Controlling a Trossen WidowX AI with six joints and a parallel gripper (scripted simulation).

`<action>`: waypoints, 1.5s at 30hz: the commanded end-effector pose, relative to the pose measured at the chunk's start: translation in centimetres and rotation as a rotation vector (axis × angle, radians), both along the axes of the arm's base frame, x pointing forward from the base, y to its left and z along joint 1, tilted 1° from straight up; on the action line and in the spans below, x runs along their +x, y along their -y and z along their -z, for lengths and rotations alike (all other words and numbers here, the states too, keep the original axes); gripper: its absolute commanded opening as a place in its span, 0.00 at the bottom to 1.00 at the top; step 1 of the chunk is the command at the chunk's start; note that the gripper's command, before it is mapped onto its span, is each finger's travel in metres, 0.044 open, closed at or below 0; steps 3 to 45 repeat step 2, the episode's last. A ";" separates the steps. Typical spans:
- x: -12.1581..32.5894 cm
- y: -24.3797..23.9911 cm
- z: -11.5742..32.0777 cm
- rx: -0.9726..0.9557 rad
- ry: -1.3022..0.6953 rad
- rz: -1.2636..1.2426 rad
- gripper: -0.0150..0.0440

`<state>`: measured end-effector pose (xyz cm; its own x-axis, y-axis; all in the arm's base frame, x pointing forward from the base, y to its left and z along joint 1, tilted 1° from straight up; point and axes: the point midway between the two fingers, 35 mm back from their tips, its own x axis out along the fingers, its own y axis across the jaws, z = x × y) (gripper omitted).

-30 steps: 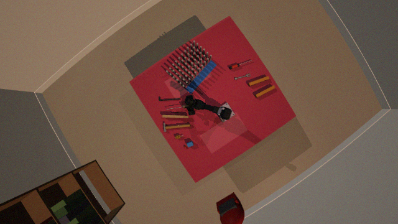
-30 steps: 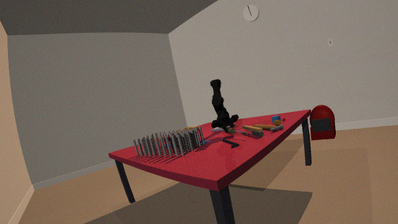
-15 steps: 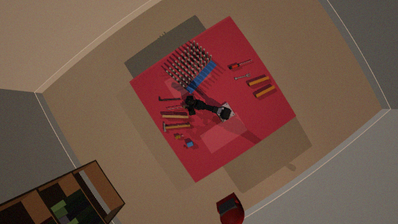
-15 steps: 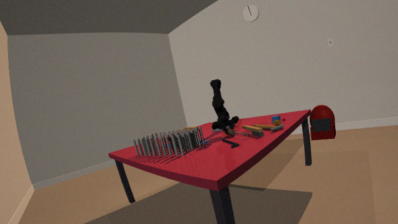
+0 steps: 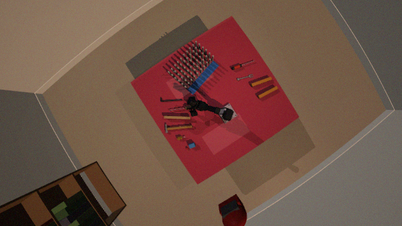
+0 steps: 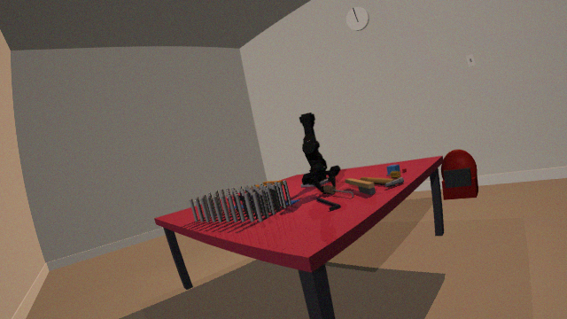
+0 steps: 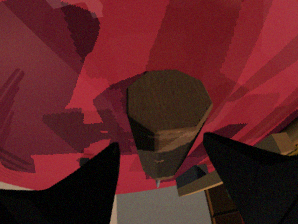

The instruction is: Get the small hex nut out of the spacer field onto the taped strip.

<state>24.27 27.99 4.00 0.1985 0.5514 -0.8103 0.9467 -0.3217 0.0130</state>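
Note:
A tool with a brown wooden handle (image 7: 168, 100) (image 6: 328, 190) and a thin metal shaft points away from the arm, left of its base in the top view. My gripper (image 7: 161, 143) is open around the handle, with a gap on both sides in the wrist view; whether the tool touches the table is unclear. The metal spacers (image 6: 249, 208) stand in rows along the middle of the table's upper-left edge in the top view. The blue taped strip (image 5: 204, 78) (image 6: 292, 202) runs along their near side. The hex nut cannot be made out in any view.
A black bent key (image 5: 171, 100) (image 6: 328, 203) lies beside the handled tool. On the other side are a wooden-handled tool (image 5: 176, 118), a hammer (image 5: 179, 127) and a blue block (image 5: 191, 145). Across the table lie a screwdriver (image 5: 237, 66), a wrench (image 5: 244, 77) and two orange bars (image 5: 261, 81) (image 5: 267, 91).

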 end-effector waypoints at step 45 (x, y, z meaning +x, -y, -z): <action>0.1 -0.1 -0.1 0.002 0.002 0.000 1.00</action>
